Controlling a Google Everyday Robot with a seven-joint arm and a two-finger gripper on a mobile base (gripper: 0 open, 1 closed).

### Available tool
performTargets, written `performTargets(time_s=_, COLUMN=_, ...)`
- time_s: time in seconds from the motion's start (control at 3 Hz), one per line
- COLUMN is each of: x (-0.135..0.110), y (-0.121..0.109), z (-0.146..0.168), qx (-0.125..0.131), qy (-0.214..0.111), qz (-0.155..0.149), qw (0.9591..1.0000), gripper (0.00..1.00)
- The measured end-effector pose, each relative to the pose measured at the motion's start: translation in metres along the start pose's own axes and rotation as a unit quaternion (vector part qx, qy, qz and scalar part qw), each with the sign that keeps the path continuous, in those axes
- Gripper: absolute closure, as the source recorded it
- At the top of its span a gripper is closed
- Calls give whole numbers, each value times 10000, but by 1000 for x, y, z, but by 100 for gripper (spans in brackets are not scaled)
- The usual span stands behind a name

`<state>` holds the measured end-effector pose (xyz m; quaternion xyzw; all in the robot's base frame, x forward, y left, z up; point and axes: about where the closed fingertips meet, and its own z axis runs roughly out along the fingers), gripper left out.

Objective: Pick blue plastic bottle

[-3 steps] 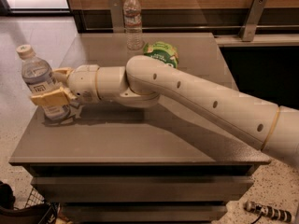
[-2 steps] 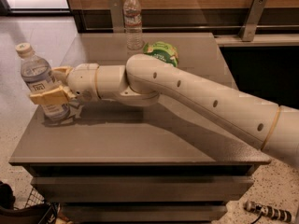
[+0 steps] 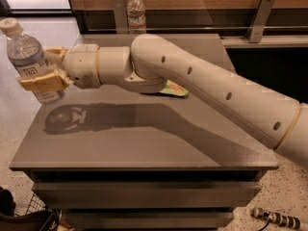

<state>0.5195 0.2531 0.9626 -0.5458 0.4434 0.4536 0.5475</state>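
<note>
Gripper (image 3: 37,69) fingers (image 3: 41,82) are closed on the blue plastic bottle (image 3: 24,49). One tan pad is laid across the near side of its body and the other is pressed to the far side. The bottle is thus pinched at its labelled middle rather than at the narrow neck, and this is judged the firmer hold on a stout, smooth body. It is held at the left edge of the table (image 3: 144,148), raised above the top, with its cream cap (image 3: 9,26) tipped toward the upper left. The tilt is judged to come from the angle of the wrist and not from a slip, though this cannot be confirmed.

Nearer the camera, a dark shadow (image 3: 72,117) of gripper and bottle is cast on the tabletop, apart from the bottle's base. From this gap the bottle is judged to be off the surface, and the pick to be all but done.

Further back, a green packet (image 3: 174,88) is seen lying on the table, partly hidden under the arm (image 3: 216,90). It is reached over and left alone, as it has no part in the task.

Farthest off, a slimmer clear bottle (image 3: 136,12) with a red-white label is stood upright, well apart from the gripper. Whether it is on the table or on a ledge behind cannot be told.
</note>
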Motion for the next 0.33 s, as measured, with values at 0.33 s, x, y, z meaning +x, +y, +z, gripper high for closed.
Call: performTargets(time_s=0.33, x=-46, y=0, z=-5, qx=-84, qy=18, qz=-386, qw=9992, gripper=100)
